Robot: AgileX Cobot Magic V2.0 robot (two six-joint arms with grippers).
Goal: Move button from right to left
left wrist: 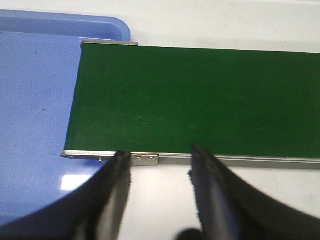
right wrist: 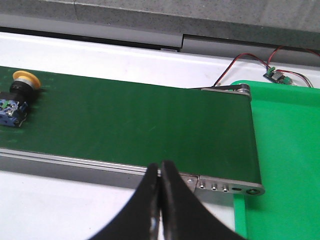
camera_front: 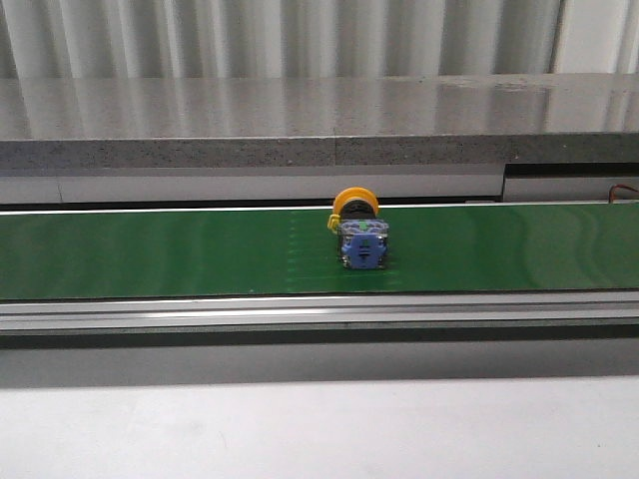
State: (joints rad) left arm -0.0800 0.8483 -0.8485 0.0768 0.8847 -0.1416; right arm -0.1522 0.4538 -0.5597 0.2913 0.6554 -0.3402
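The small push-button with a round yellow-orange cap, black collar and blue-grey blocky body [camera_front: 360, 231] is seen lying on its side on the long green conveyor belt [camera_front: 150, 254], a little right of the belt's middle in the front view, with the cap turned toward the far edge and the body toward the near edge. Neither arm is shown in that view; a grey speckled ledge [camera_front: 300, 125] is seen beyond the belt and a pale desk [camera_front: 300, 429] in front of it.

Only the right wrist view shows the button [right wrist: 16, 97] together with an end effector: the right end effector [right wrist: 160, 170] is seen with its black fingers pressed together and nothing between them, over the belt's near rail and well apart from the button. The belt's right end, a bright green tray [right wrist: 285, 150] beside it and red and black wires [right wrist: 250, 62] running to a small circuit board are shown only there.

Only the left wrist view shows the belt's left end, which lies over a light blue plastic tray [left wrist: 35, 100]. The left end effector [left wrist: 161, 167] is seen with its fingers parted and nothing held, at the belt's near rail. The button is not shown in that view.
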